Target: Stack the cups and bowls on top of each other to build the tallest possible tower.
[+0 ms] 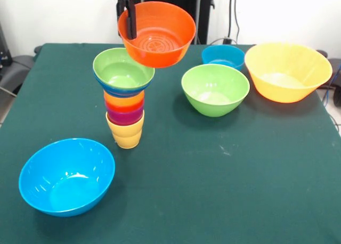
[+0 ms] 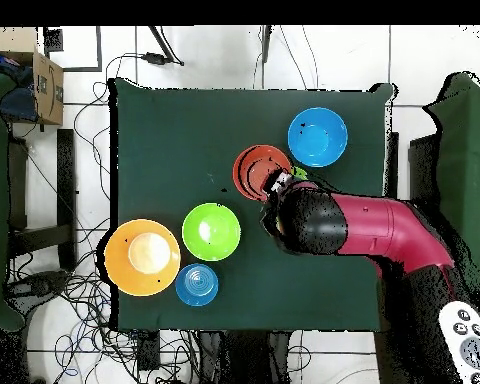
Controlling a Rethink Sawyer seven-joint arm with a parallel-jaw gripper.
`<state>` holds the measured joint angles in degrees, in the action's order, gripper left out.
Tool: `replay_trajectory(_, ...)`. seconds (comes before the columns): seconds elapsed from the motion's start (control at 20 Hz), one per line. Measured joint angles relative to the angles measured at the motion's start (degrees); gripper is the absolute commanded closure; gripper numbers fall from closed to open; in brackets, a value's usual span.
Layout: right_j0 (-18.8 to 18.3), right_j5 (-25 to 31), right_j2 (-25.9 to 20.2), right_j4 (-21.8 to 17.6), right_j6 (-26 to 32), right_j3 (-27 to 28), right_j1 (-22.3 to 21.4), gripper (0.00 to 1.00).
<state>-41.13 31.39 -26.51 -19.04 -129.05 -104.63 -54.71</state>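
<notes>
1. Green table (image 1: 213, 190): covers most of both views and carries everything below.
2. My arm (image 2: 384, 232): red and black. From overhead it reaches across the table and hides most of the tower.
3. Orange-yellow bowl (image 1: 286, 71): the widest bowl, upright, at the far right corner in the front view. It is just beside the small blue bowl.
4. Large light blue bowl (image 1: 67, 176): upright and alone at the near left in the front view, well apart from the rest.
5. Orange-red bowl (image 1: 156, 33): I hold it off the table, tilted so its inside faces the front camera. It hangs above and just right of the tower top. I cannot tell whether it touches the green bowl there.
6. Green bowl (image 1: 215, 89): loose and upright on the table, right of the tower, near the small blue bowl.
7. Tower (image 1: 124, 103): stands left of centre in the front view. A yellow cup is the base, with purple, red-orange and orange-yellow cups nested above. A dark blue bowl and a green bowl sit on top.
8. Small blue bowl (image 1: 222, 56): upright, between the loose green bowl and the orange-yellow bowl, toward the far edge.
9. My gripper (image 1: 129, 17): closed over the left rim of the orange-red bowl, with one dark finger down inside the wall.
</notes>
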Motion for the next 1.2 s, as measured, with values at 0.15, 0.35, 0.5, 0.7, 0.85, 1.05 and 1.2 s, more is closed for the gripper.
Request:
replay_trajectory(0.15,-0.8,0.0,-0.7,-0.5,0.0,0.0,0.0,1.00)
replay_trajectory(0.35,-2.4,0.0,-2.2,-1.3,0.0,0.0,0.0,1.00)
replay_trajectory(0.5,-3.9,0.0,-3.8,-2.1,0.0,0.0,0.0,1.00)
replay_trajectory(0.7,-4.9,0.0,-4.8,-2.6,0.0,0.0,0.0,1.00)
replay_trajectory(0.85,-5.4,0.0,-5.6,-2.9,0.0,0.0,0.0,1.00)
replay_trajectory(1.05,-5.5,0.0,-6.4,-2.9,0.0,0.0,0.0,1.00)
replay_trajectory(1.2,-5.5,0.0,-6.6,-2.9,0.0,0.0,0.0,1.00)
